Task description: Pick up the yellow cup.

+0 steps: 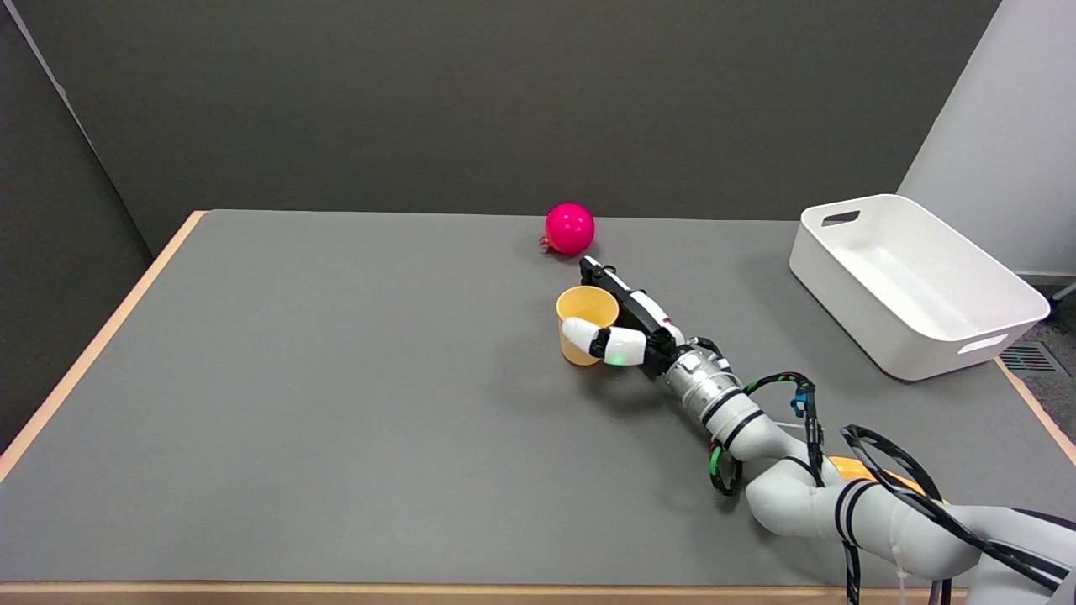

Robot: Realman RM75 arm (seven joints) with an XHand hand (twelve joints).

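Head view: the right hand (620, 323) reaches in from the lower right on its white arm (807, 496), low over the grey table (336, 403). The yellow cup (586, 323) stands upright on the table, open end up, right at the hand. The thumb (598, 340) lies across the front of the cup's wall, touching it. The other fingers (618, 290) run along the cup's far right side, stretched out past the rim. So the cup sits between the thumb and the other fingers. The hand looks open around the cup, with the cup not in its grip. The bottom of the cup looks like it is resting on the table, though I cannot be sure.

A pink ball (570, 228) sits on the table just past the tips of the long fingers, a little way behind the cup. It does not touch the hand or the cup. Something small and orange-red pokes out at its lower left, too small to tell what it is.

A white bin (916, 286) with cut-out handles stands well off to the right of the hand, near the table's far right corner.
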